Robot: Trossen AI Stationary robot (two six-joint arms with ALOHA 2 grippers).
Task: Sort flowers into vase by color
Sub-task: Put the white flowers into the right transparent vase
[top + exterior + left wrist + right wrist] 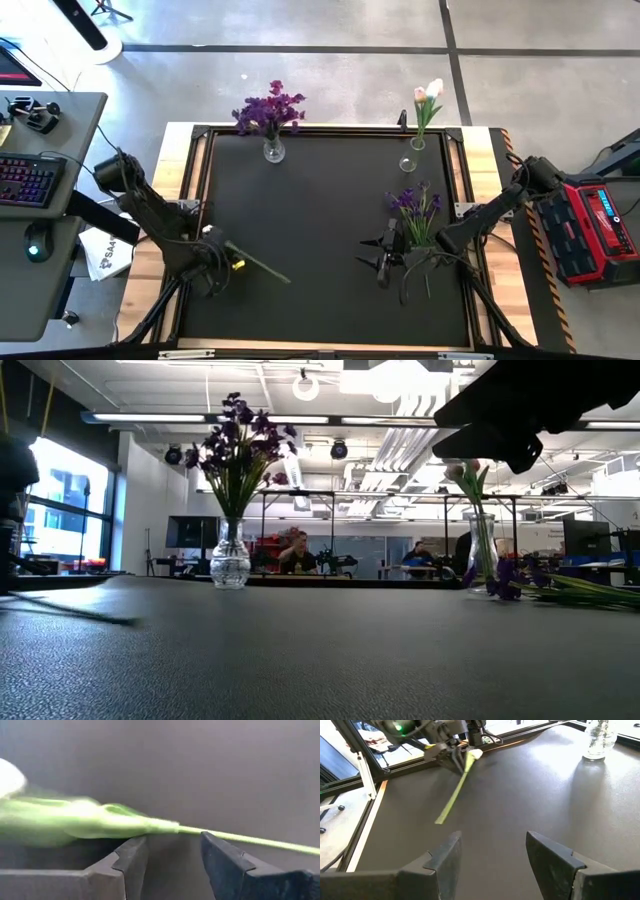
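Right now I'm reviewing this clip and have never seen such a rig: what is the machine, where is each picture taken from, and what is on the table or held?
Two dark robot arms work over a black table. One picture looks straight down, one sits at table height, and one camera rides on each wrist. A vase of purple flowers and a vase of tulips stand along the far edge. Loose purple flowers lie near the right gripper, which is open and empty. The left gripper sits at a single green-stemmed flower; the stem crosses between its open fingers, not clamped.
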